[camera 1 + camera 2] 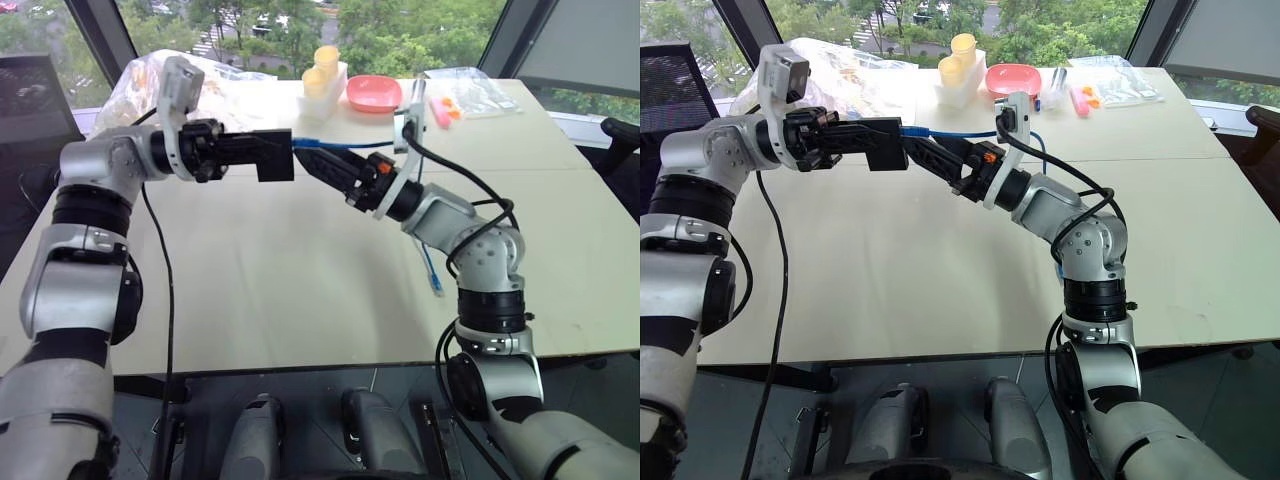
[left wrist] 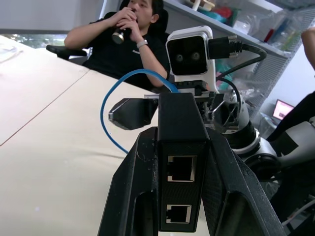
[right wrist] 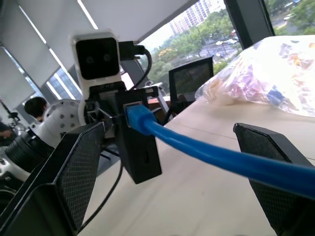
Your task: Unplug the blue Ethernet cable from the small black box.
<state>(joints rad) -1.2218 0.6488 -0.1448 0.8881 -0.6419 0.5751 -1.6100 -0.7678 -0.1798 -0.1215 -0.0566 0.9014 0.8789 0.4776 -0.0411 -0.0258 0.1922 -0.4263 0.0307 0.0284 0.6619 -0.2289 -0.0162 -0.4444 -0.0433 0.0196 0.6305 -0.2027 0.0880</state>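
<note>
We are gripping the small black box [image 1: 273,155] in our left gripper [image 1: 262,152] above the middle of the table; our right gripper's [image 3: 162,162] jaws are spreading wide around the still-plugged blue Ethernet cable [image 3: 206,152].

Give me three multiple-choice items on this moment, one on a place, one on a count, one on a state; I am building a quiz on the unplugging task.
1. Where is the small black box?
A. Lying on the table
B. Held in the left gripper, above the table
C. Inside the pink bowl

2. How many empty sockets does the box face seen from the left wrist show?
A. None
B. Two
C. Four

3. What is the state of the blue Ethernet cable?
A. Plugged into the box, running between the open jaws of the right gripper
B. Unplugged, coiled on the table
C. Clamped tight in the right gripper

Answers:
1 B: the left jaws are clamped on the box, in the air.
2 B: two ports sit one above the other.
3 A: the plug sits in its socket, jaws apart on either side.
</note>
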